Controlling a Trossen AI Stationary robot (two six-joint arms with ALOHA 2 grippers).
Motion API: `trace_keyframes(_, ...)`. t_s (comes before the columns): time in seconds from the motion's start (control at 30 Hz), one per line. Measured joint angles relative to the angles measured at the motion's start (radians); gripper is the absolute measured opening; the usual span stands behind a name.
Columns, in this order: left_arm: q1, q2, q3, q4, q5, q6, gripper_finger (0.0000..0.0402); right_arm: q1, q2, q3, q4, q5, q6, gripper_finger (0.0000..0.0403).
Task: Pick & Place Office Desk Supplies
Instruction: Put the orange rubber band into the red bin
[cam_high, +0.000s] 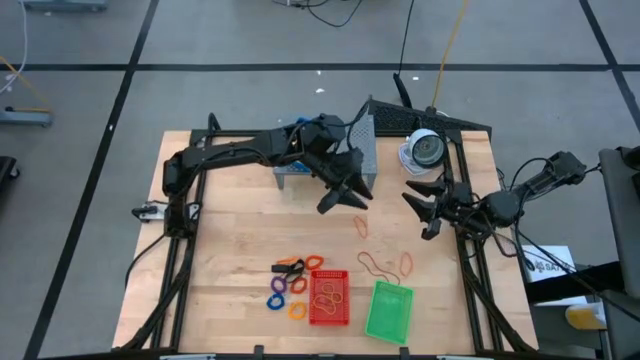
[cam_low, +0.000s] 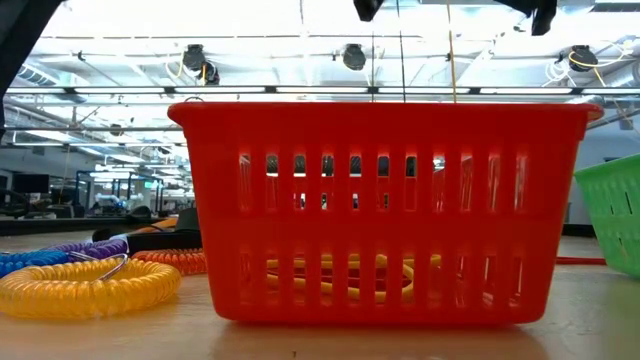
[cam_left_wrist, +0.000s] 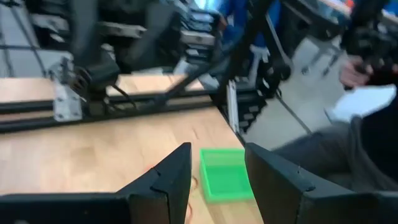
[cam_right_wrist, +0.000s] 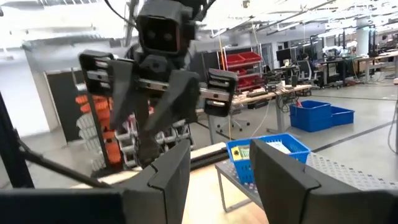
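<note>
- Left gripper is held spread and empty above the table; a rubber band lies just beside it, toward the trays.
- Right gripper is held spread and empty, slightly farther from that band.

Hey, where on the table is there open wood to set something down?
Bare wood lies along the table's left side, between the left arm's frame and the coil rings. The front middle is crowded: coil rings, red tray, green tray, rubber bands. The back holds the grey shelf.
</note>
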Motion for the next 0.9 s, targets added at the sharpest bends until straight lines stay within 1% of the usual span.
trace_keyframes(0.1, -0.011, 0.0, 0.0, -0.075, -0.001, 0.061, 0.0156, 0.0, 0.0, 0.0, -0.032, -0.011, 0.0, 0.0155)
trace_keyframes(0.23, -0.013, 0.0, 0.0, -0.148, -0.009, 0.121, 0.0156, 0.001, 0.0, 0.0, -0.047, -0.099, -0.028, 0.0155)
trace_keyframes(0.33, -0.019, 0.0, -0.004, -0.187, -0.013, 0.179, 0.0156, 0.021, -0.014, 0.0, -0.046, -0.191, -0.071, 0.0155)
trace_keyframes(0.4, -0.033, -0.001, -0.032, -0.161, -0.011, 0.208, 0.0156, 0.044, -0.018, 0.0, -0.058, -0.235, -0.099, 0.0155)
trace_keyframes(0.5, -0.07, -0.001, -0.118, -0.096, -0.015, 0.228, 0.0156, 0.088, -0.018, -0.028, -0.064, -0.274, -0.115, 0.0155)
trace_keyframes(0.53, -0.087, -0.001, -0.158, -0.064, -0.027, 0.227, 0.0156, 0.102, -0.017, -0.049, -0.059, -0.291, -0.113, 0.0155)
trace_keyframes(0.6, -0.13, -0.001, -0.26, 0.05, -0.098, 0.197, 0.0156, 0.13, -0.008, -0.106, -0.021, -0.311, -0.086, 0.0155)
trace_keyframes(0.63, -0.156, -0.001, -0.313, 0.123, -0.153, 0.17, 0.0156, 0.142, 0.0, -0.143, 0.023, -0.315, -0.07, 0.0155)
trace_keyframes(0.7, -0.205, 0.003, -0.407, 0.27, -0.24, 0.111, 0.0156, 0.168, 0.027, -0.216, 0.168, -0.315, -0.046, 0.0155)
trace_keyframes(0.83, -0.297, -0.034, -0.536, 0.523, -0.3, 0.035, 0.0156, 0.218, 0.108, -0.348, 0.549, -0.316, -0.063, 0.0155)
trace_keyframes(0.9, -0.342, -0.081, -0.592, 0.576, -0.366, 0.017, 0.0156, 0.241, 0.143, -0.383, 0.666, -0.315, -0.077, 0.0155)
